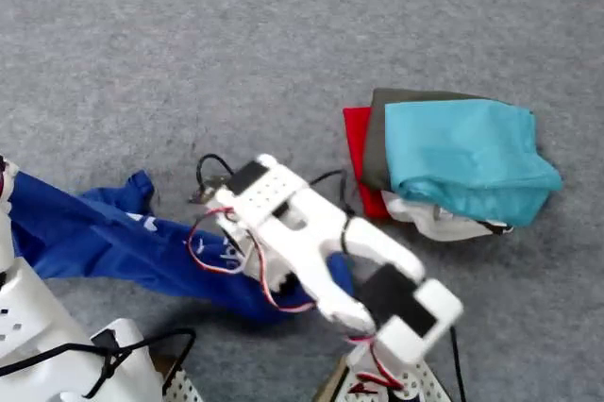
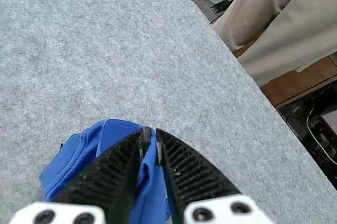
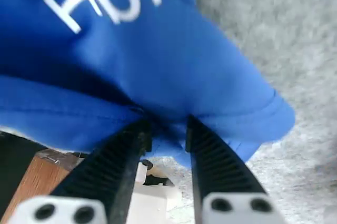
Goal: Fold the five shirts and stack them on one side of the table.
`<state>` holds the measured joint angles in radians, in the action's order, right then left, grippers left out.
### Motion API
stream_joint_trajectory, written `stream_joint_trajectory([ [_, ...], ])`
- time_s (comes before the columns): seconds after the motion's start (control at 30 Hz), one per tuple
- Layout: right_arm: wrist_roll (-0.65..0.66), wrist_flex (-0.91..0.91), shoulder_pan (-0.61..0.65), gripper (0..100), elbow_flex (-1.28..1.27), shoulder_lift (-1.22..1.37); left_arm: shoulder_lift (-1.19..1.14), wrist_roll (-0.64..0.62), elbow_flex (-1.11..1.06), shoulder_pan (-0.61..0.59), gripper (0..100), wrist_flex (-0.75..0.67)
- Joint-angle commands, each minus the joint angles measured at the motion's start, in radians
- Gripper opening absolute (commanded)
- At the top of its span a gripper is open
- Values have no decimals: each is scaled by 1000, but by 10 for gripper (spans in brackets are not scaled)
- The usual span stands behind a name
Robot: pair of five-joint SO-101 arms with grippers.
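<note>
My left gripper (image 2: 150, 132) has its jaws pinched almost together on a fold of the blue shirt (image 1: 104, 232), and the cloth bunches out on both sides of the fingertips. My right gripper (image 3: 166, 129) has its jaws a narrow gap apart, with the shirt's hem lying loose between the tips and the rest of the cloth spreading beyond them.

There is one blue shirt, extending between the two grippers. Its long axis runs across the grey table (image 1: 189, 62) from the left gripper towards the right one, rumpled rather than flat.

Well apart from both grippers, on the far side of the right arm from the left gripper, lies a pile of four shirts: one red shirt (image 1: 357, 142), one dark grey shirt (image 1: 377, 138), one teal shirt (image 1: 467, 161) on top, and one white shirt (image 1: 439, 221) poking out below.
</note>
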<state>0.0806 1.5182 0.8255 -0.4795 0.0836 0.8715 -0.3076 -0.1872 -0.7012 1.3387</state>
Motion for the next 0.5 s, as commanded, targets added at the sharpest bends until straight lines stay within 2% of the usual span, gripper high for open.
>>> stream_joint_trajectory([
  [0.0, 52, -14, 16, 130, -56, -128, 7, 8, 5, -12, 19, -23],
  [0.2, 193, 32, 18, 130, -143, -252, 12, 9, -54, -12, 19, -75],
  [0.37, 537, 87, 16, 130, -223, -389, 13, 9, -71, -12, 19, -75],
  [0.47, 694, 32, 13, 130, -248, -437, 12, 6, -71, -12, 19, -78],
])
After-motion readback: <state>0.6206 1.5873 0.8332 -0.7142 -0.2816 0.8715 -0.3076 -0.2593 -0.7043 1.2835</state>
